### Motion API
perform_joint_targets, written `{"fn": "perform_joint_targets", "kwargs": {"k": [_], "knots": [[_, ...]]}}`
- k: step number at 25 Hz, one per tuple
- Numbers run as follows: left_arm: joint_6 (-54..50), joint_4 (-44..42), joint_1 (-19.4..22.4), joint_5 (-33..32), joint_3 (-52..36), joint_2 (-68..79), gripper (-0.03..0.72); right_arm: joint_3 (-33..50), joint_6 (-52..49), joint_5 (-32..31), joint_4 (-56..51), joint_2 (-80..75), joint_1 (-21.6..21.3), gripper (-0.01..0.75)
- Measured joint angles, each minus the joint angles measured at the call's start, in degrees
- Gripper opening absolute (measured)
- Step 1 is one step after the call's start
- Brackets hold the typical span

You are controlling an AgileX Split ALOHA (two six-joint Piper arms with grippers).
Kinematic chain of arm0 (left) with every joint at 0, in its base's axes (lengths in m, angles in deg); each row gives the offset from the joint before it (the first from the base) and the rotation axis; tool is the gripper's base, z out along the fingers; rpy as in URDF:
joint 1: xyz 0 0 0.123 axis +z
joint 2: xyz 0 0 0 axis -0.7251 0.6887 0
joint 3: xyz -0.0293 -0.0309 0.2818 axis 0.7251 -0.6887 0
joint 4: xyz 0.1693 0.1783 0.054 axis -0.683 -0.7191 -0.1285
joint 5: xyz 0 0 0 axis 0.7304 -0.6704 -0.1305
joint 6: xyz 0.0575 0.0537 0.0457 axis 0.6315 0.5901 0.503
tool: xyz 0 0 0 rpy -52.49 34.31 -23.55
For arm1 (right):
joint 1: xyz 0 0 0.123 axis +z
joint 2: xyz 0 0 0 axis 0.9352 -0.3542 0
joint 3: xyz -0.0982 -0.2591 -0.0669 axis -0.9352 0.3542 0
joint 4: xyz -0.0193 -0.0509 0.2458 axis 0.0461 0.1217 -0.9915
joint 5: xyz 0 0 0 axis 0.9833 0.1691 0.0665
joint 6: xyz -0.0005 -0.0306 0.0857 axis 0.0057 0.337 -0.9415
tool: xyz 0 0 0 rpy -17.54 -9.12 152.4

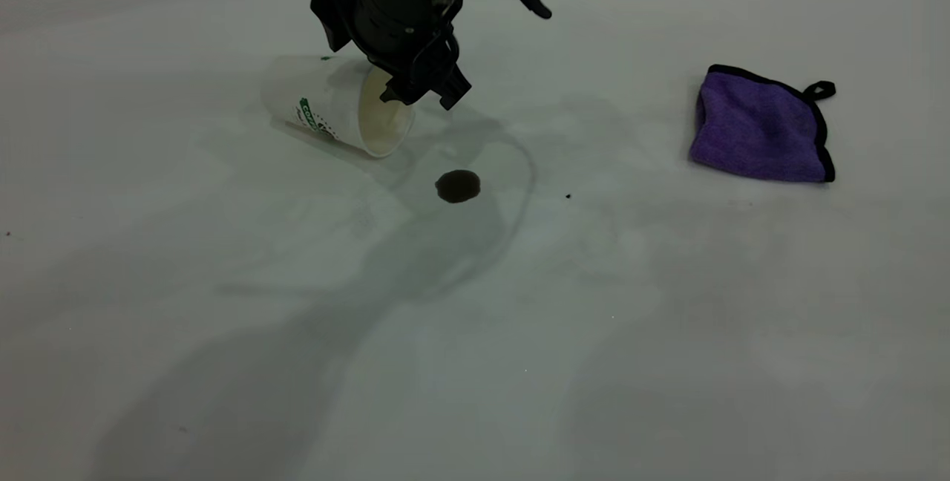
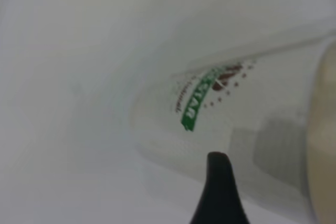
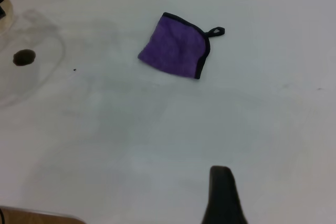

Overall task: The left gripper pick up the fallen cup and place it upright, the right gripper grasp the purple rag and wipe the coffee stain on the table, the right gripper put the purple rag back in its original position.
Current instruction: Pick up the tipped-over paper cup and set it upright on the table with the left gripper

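1. Table, white and faintly smeared, carries everything we see, with broad grey shadows across its middle.
2. We find the left hand low at the 11 o'clock side, its dark fingertips at the rim of the cup; we cannot tell how far its jaws are spread.
3. We see the purple rag lying folded at 2 o'clock, well apart from the rest, its black loop toward the far right.
4. We see the cup on its side at 11 o'clock, cream mouth turned toward the coffee stain.
5. We note the coffee stain just beside the cup's mouth, not touching it.
6. Of the right hand we see one dark fingertip in its wrist view, high over the table; its spread we cannot tell.
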Motion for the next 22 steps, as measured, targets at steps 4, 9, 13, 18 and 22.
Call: {"fn": "perform_joint_targets", "kwargs": {"k": [4, 9, 13, 18, 22], "knots": [[-1.3, -5.1, 0.0, 0.1, 0.0, 1.6, 0.604, 0.0, 0.0, 0.0, 0.0, 0.0, 0.0, 0.565], [-1.5, -9.4, 0.8, -0.8, 0.3, 3.7, 0.468, 0.0, 0.0, 0.0, 0.0, 0.0, 0.0, 0.565], [-0.9, -10.0, 1.5, -2.8, 0.3, 4.6, 0.209, 0.0, 0.0, 0.0, 0.0, 0.0, 0.0, 0.565], [0.8, -8.9, 1.9, -4.6, 0.4, -0.4, 0.016, 0.0, 0.0, 0.0, 0.0, 0.0, 0.0, 0.565], [10.3, 1.1, 4.3, -1.8, 0.5, -9.2, 0.010, 0.0, 0.0, 0.0, 0.0, 0.0, 0.0, 0.565]]}}
